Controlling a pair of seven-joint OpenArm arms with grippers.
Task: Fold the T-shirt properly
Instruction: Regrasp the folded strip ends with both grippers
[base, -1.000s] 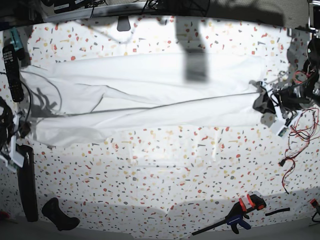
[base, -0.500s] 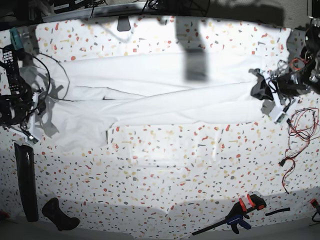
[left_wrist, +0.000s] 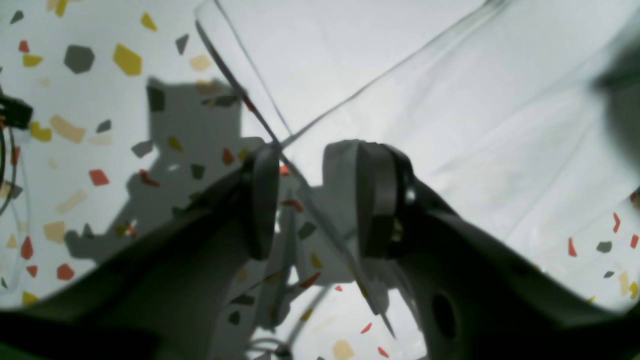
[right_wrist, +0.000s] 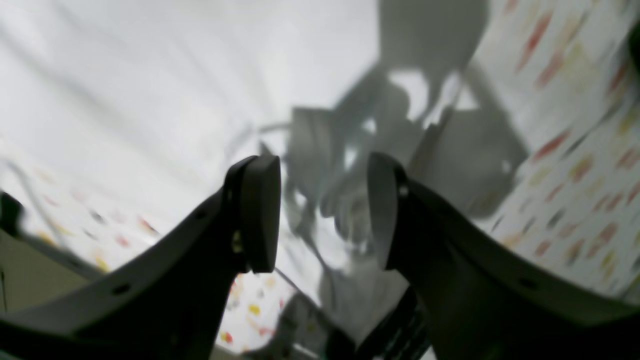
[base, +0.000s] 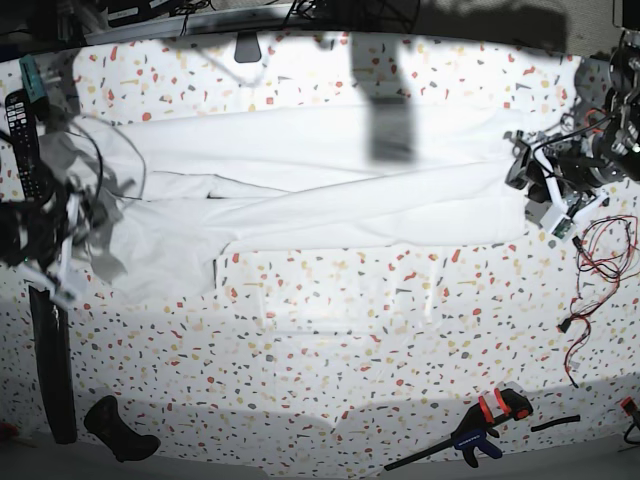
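Base view shows the shirt (base: 310, 190) folded lengthwise into a band across the table (base: 330, 330). Both grippers, left (left_wrist: 312, 200) and right (right_wrist: 325, 215), hang spread and empty at its ends; next grasps should pinch matching corners evenly.

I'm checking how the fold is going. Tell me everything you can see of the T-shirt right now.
The T-shirt is plain white soft cloth, lying flat on the speckled table as a long band folded lengthwise, one layer overlapping along a slanting edge. Its end on the base view's left spreads wider and rumpled. The left pincer is open over an edge of it; the right pincer is open above it. Neither grips it.
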